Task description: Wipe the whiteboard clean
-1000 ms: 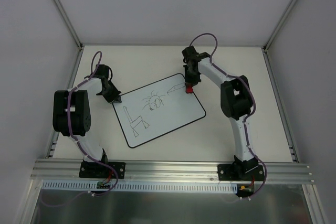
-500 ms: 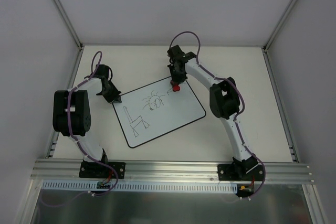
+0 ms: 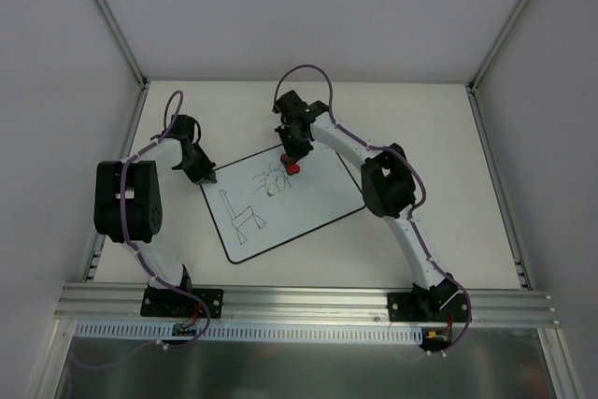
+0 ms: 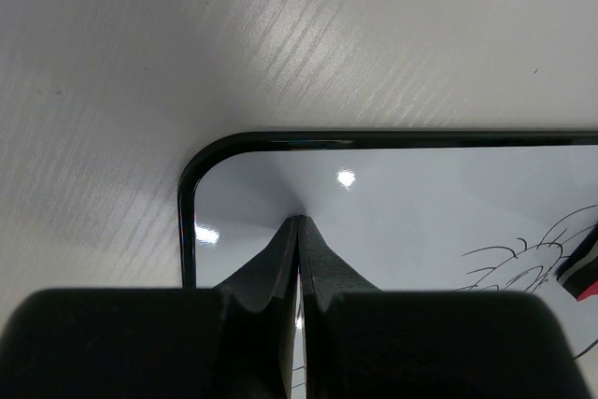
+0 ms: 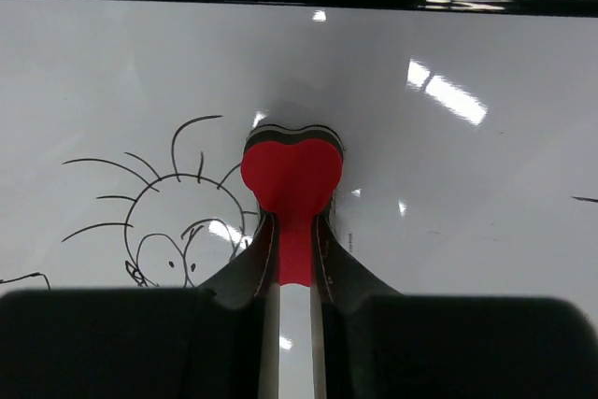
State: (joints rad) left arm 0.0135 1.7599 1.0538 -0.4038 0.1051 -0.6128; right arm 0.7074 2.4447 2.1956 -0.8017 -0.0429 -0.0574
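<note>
Top external view: the whiteboard (image 3: 313, 195) lies flat about the middle of the desk (image 3: 420, 119), skewed to its edges. It bears a spiky-haired face sketch (image 3: 274, 180) near its far edge and a chair-like sketch (image 3: 245, 218) toward its left end. The right fingers (image 3: 291, 158) are closed narrowly on a red eraser (image 5: 291, 173), whose head sits on the board just beside the face. The left fingers (image 4: 297, 240) are pressed fully together, holding nothing, with their tips on the board's far-left corner.
</note>
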